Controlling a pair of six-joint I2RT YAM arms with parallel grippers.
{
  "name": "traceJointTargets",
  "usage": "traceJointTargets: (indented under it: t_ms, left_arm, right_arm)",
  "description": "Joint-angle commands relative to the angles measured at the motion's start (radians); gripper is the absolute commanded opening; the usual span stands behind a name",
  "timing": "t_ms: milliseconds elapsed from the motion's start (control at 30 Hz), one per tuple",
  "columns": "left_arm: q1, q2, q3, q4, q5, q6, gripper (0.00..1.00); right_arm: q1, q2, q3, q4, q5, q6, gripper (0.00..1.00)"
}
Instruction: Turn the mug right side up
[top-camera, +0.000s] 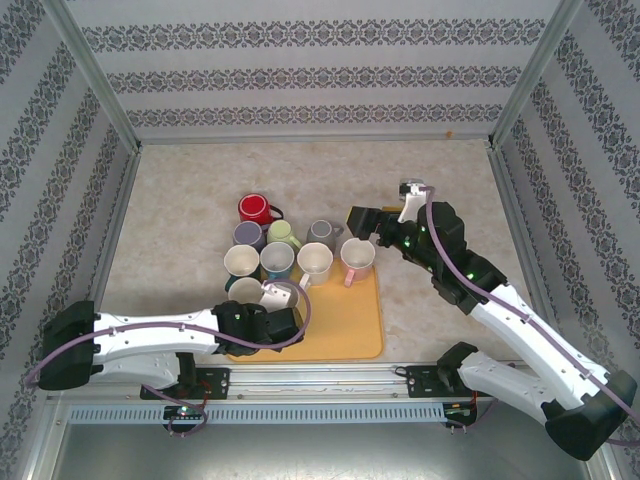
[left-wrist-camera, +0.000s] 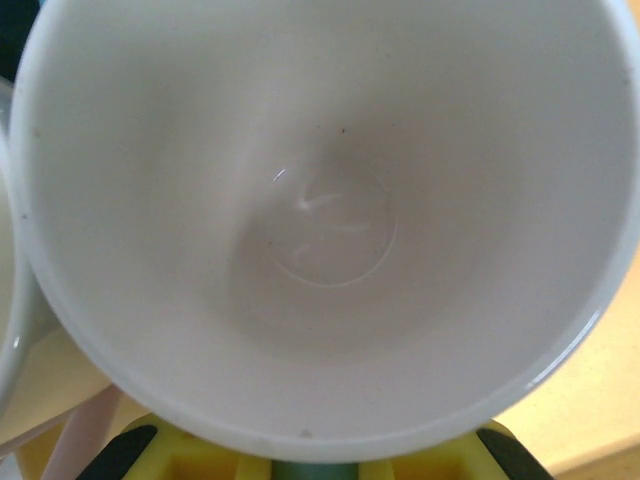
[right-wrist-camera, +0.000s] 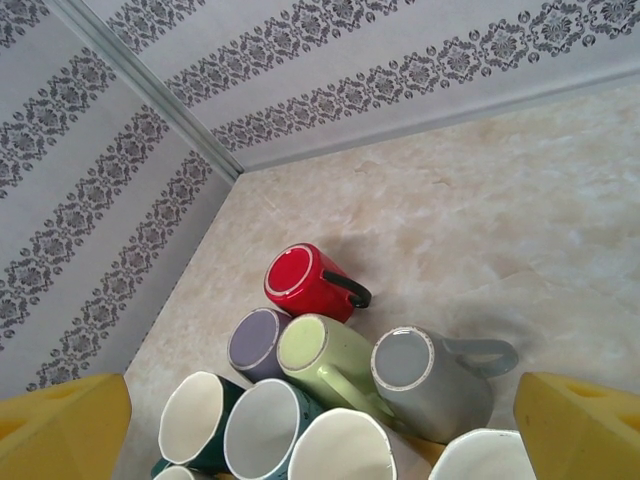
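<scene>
Top view overlooks mugs the right wrist also faces; left wrist peers closely into one mug.

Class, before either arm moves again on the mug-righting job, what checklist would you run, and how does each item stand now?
1. All mugs upright: not ok; the red mug, purple mug, green mug and grey mug show their bases.
2. Right gripper open and empty: ok.
3. Left gripper holding the white mug: ok.
4. Grey mug's handle clear of its neighbours: ok.
5. Bare room on the tray: ok.
</scene>
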Motion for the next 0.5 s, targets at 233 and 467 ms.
traceJointTargets:
  t_ms: [233, 467]
  left_arm:
    - [0.026, -0.041, -0.033, 0.017, -0.065, -0.051, 0.31]
    - [0.032, -0.066, -0.043, 0.027, -0.063, -0.038, 0.38]
  right_arm:
    - [-0.001, 0.039, -0.028, 0.064, -0.047, 0.013, 0.98]
    - [0.001, 0.044, -0.037, 0.067, -0.061, 0.01, 0.98]
